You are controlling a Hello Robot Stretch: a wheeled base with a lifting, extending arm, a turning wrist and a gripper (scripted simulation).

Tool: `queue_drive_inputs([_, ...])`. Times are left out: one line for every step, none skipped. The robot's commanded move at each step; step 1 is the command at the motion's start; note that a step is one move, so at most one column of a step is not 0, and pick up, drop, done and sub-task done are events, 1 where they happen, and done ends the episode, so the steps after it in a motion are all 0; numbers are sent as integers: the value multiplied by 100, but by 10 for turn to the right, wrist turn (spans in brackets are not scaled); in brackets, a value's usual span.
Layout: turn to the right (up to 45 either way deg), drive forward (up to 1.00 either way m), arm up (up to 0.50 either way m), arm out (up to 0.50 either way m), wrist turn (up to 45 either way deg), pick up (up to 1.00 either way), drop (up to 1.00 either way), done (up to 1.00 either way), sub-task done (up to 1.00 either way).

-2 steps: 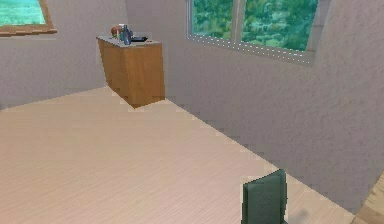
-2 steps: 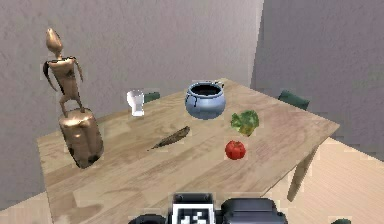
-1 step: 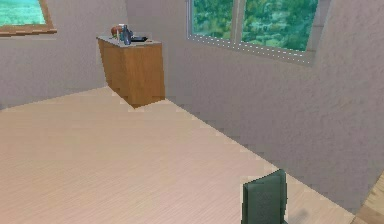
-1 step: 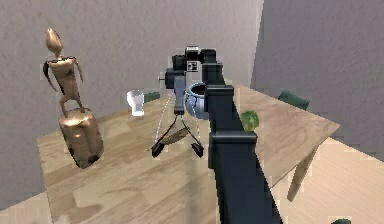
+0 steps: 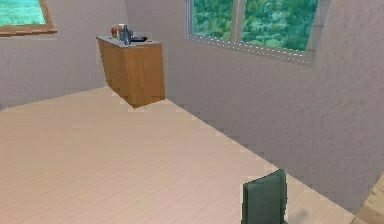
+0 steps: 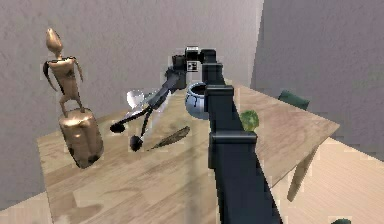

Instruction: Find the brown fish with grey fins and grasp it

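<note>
probably fish point(image 6: 176, 135): slim brown sliver lying flat on table point(image 6: 110, 185), near 3 o'clock of gripper point(image 6: 130, 132). likely light, stiff, slick; best taken across mid-body. cannot tell gripper state, nor any hold.

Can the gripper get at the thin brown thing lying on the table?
Probably yes: the gripper hangs near the thin brown thing, which lies on bare table, with the wooden figure standing well aside.

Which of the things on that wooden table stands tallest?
The wooden figure at the table's left end in the arm side view: it stands upright, rising far above the blue-and-white bowl and the small green thing.
</note>
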Motion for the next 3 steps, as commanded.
queue_drive_inputs([0, 0, 0, 0, 450, 0, 0, 0, 0])
queue_drive_inputs([0, 0, 0, 0, 150, 0, 0, 0, 0])
queue_drive_inputs([0, 0, -30, 0, 0, 0, 0, 0, 0])
